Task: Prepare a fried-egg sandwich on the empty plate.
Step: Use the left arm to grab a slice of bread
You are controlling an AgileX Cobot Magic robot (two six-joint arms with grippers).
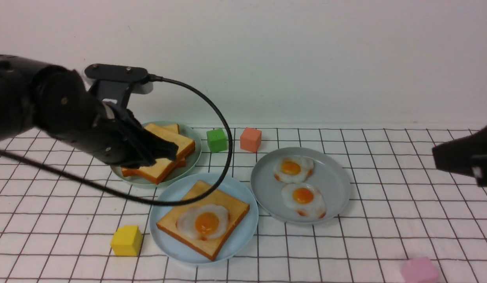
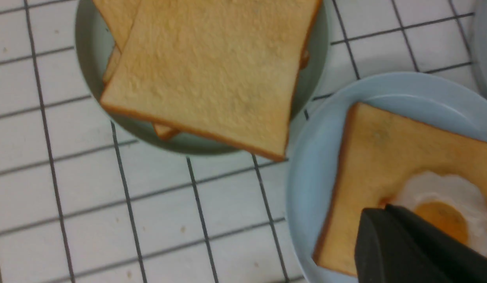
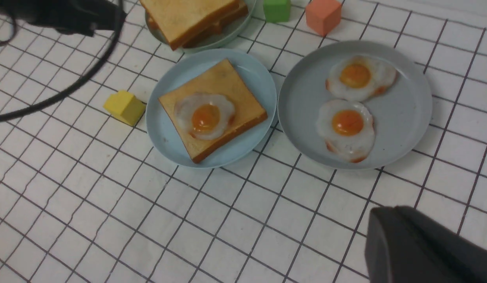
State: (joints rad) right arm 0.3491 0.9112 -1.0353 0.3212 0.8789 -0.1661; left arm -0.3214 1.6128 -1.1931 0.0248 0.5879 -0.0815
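While a fried egg with an orange yolk lies yolk-up on a square toast slice, the open-faced start of a fried-egg sandwich sits on the light blue plate, left of the tabletop's middle and toward its near edge. The golden slice is turned at an angle to the table's grid, its darker crust showing along the sides, with no second slice over the egg.

Just beside it, farther toward the tabletop's left far corner, a pale green plate bears a loose pile of toast, the top slice reaching over the rim. Toward the right edge from the blue plate, a grey plate carries two more fried eggs, lying close together.

Green and orange blocks stand near the far edge; a yellow block rests near the blue plate on its left-edge side, and a pink block toward the right near corner.

The left gripper, its arm reaching in from the left edge, hovers over the table, fingers closed and empty. Across the table, the right gripper is also closed, holding nothing, well apart from the plates.
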